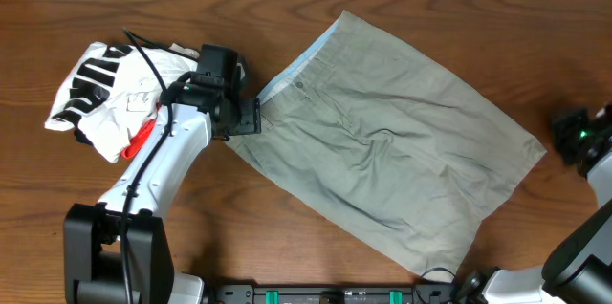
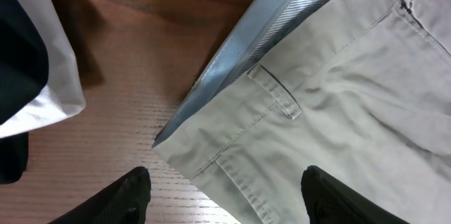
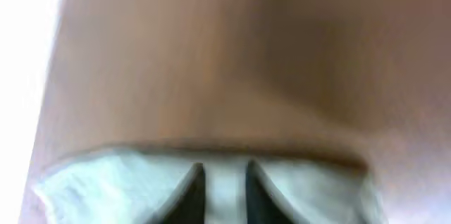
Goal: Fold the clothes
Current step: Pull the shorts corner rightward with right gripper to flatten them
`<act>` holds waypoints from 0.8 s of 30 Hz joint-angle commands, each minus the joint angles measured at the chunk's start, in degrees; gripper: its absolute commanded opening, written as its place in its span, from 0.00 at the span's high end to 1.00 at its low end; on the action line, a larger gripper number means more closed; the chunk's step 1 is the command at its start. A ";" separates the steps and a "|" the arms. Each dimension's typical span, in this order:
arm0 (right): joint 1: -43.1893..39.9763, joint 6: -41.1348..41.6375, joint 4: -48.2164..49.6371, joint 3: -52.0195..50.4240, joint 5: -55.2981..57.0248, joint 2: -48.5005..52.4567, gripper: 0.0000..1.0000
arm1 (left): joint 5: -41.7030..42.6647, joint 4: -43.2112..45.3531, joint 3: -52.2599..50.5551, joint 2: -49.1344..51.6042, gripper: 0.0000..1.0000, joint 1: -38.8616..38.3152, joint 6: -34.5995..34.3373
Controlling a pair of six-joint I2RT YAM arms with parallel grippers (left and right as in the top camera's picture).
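Observation:
The pale khaki shorts lie spread flat and slanted across the table, with the light blue waistband lining at the upper left. My left gripper is open at the waistband's left corner. In the left wrist view its fingers straddle the corner of the shorts, one finger over wood and one over cloth, holding nothing. My right gripper hovers just off the right hem corner. The right wrist view is blurred: the fingers are almost together, with pale cloth beyond them.
A white garment bundle with black stripes and red trim lies at the left, behind my left arm, and shows at the left edge of the left wrist view. The wooden table surrounds the shorts. A white wall runs along the back edge.

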 commanded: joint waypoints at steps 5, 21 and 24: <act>-1.16 -4.94 -8.37 0.15 9.51 0.00 0.63 | -0.68 0.22 0.31 0.00 0.29 -0.02 0.11; -0.55 -6.23 -5.90 0.11 8.31 6.69 0.73 | -0.68 0.26 0.31 0.00 0.29 -0.02 0.11; -0.55 -5.68 -3.67 0.11 6.62 8.46 0.85 | -0.66 0.22 0.31 0.00 0.29 -0.02 0.11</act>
